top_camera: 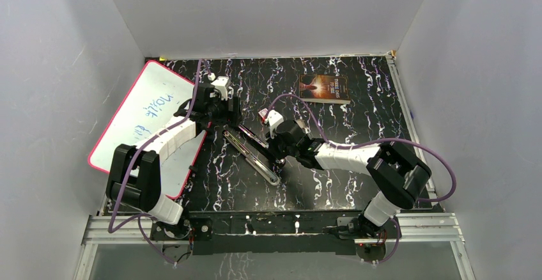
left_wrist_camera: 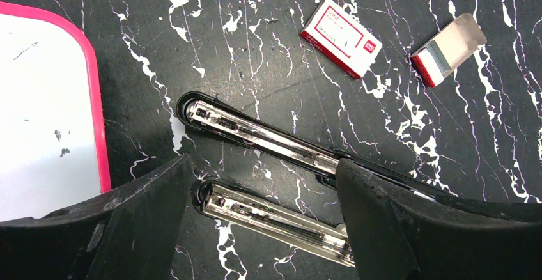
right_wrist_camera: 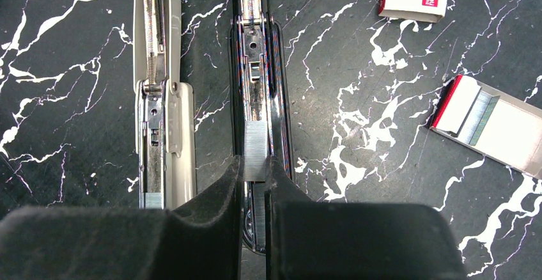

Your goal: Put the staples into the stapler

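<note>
We have the staples clamped in our right gripper, just ahead of it over the open channel of the stapler (seemingly not yet seated). Our left gripper gapes empty, and closing the stapler remains.

left arm stretched forward and inward from its base, wrist turned down | left gripper fingers spread wide | right arm bent at the elbow, forearm laid leftward toward centre | right gripper fingers set nearly together, staples pinched between the tips
</note>
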You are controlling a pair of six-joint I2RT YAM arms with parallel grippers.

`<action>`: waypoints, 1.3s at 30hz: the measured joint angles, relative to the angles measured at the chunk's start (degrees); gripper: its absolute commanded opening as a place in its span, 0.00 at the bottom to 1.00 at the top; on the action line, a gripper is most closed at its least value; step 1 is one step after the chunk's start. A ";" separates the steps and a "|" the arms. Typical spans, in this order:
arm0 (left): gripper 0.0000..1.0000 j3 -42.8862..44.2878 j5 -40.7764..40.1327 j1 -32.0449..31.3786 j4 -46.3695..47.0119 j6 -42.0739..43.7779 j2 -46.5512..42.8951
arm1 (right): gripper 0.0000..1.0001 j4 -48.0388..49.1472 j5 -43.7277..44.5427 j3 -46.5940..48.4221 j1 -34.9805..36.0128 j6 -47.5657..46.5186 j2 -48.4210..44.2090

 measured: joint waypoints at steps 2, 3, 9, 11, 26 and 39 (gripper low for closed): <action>0.81 0.00 0.00 -0.02 0.00 0.00 0.00 | 0.00 -0.02 0.17 0.11 0.04 0.02 0.11; 0.81 0.00 0.00 0.00 0.00 0.00 0.00 | 0.00 -0.07 0.22 0.20 0.07 0.04 0.13; 0.81 0.00 0.00 0.00 0.00 0.00 0.00 | 0.00 -0.22 0.39 0.31 0.13 0.15 0.24; 0.81 0.00 0.00 -0.02 0.00 0.00 0.00 | 0.00 -0.22 0.44 0.31 0.15 0.15 0.24; 0.81 0.00 0.00 -0.02 0.00 0.00 0.00 | 0.00 -0.76 0.61 0.50 0.15 0.61 0.24; 0.81 0.00 0.00 -0.02 0.00 0.00 0.00 | 0.00 -0.96 0.83 0.52 0.15 1.36 0.24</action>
